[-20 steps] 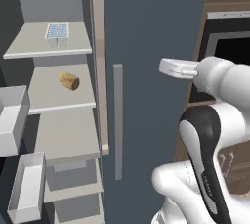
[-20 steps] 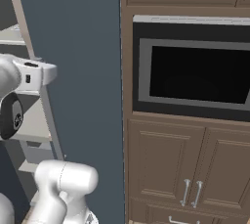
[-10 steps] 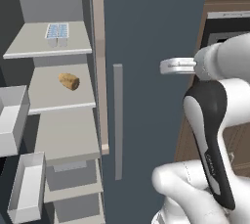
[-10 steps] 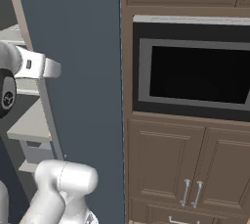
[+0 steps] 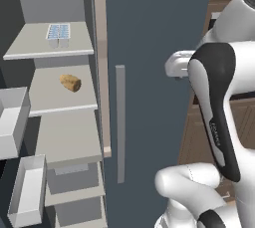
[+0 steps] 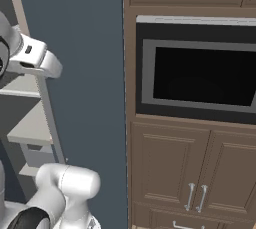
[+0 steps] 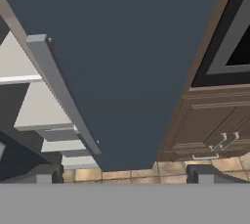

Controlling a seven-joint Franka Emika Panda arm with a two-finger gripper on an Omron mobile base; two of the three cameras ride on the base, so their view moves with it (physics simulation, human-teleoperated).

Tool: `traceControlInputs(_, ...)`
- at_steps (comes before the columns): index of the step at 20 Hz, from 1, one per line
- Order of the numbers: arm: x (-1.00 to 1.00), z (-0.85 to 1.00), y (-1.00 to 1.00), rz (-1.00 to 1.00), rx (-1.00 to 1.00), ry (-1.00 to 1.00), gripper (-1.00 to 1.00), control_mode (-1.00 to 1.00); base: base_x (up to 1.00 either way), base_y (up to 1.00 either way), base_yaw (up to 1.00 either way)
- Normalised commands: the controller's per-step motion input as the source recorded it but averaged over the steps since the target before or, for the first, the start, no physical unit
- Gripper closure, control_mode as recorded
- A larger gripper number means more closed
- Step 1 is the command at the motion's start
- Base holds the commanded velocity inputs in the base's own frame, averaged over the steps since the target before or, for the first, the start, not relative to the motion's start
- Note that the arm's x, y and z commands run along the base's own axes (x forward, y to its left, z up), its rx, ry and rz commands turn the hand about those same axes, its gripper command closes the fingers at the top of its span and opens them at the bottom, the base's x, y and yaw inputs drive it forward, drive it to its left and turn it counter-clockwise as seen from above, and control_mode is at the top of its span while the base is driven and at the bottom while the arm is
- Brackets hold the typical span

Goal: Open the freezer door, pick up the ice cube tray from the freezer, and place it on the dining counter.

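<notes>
1. So the freezer [image 5: 55, 122] is sitting wide open on the left of the left base view, grey inside, with pale shelves stacked down it.
2. The ice cube tray [image 5: 58, 32] is lying flat on the top shelf [image 5: 30, 48], pale blue-white with its little grid of cells showing. Nothing is touching it.
3. One shelf down, a brown lumpy food item [image 5: 70, 82] is sitting by itself, well apart from the tray.
4. Two white door bins [image 5: 26, 197] are showing at the left edge, one above the other.
5. The plain slate-blue door [image 5: 154, 72] next to the open compartment is standing closed, with its grey bar handle [image 5: 120, 122] running vertically near its left edge.
6. The tool [image 7: 122, 173] is hanging up in front of that closed door, its fingers spread wide with nothing between them. In the hand view the two dark tips are poking up with the door and a strip of tiled floor [image 7: 122, 173] behind them.
7. To the right, a built-in oven [image 6: 200, 73] is sitting in brown cabinets [image 6: 190, 173].
</notes>
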Motion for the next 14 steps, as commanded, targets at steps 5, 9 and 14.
traceControlInputs(5, -0.48, -0.37, -0.03, 0.0, 0.0, 0.07, -1.0, -1.0, 0.0, 0.0, 0.0)
traceControlInputs(9, -0.47, -0.35, -0.07, 0.06, -0.01, 0.05, -1.0, -1.0, 0.0, 0.0, 0.0)
traceControlInputs(14, -0.22, -0.16, -0.2, 0.07, -0.01, 0.0, -1.0, -1.0, 0.0, 0.0, 0.0)
